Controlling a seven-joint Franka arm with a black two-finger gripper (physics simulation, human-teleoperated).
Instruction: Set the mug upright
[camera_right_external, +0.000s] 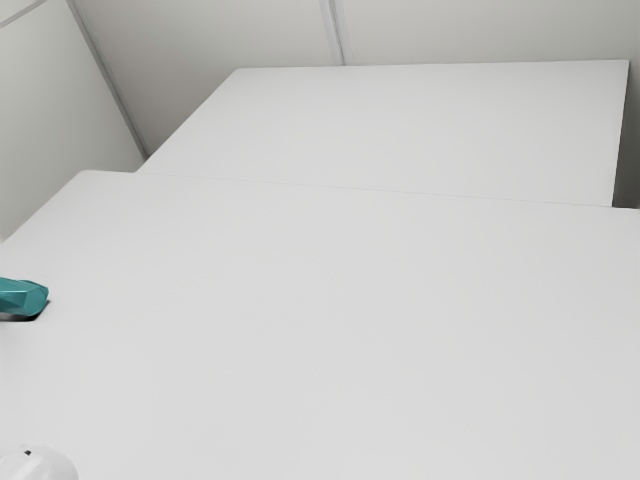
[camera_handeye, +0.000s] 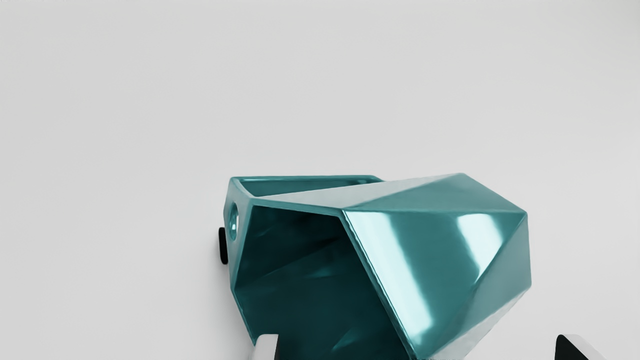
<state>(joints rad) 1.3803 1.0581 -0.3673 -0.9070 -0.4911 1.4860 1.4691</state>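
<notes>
1. Teal mug (camera_handeye: 440, 260) lies tipped on the table (camera_handeye: 125, 125), in front of the gripper (camera_handeye: 420, 347).
2. Fingers spread wide, gripping nothing.
3. The mouth opens by one finger; the long axis slants across the gap, base toward the other finger's side.

No text or label could be read in either the exterior view or the wrist view; no brand, number or sign was legible in them.
</notes>
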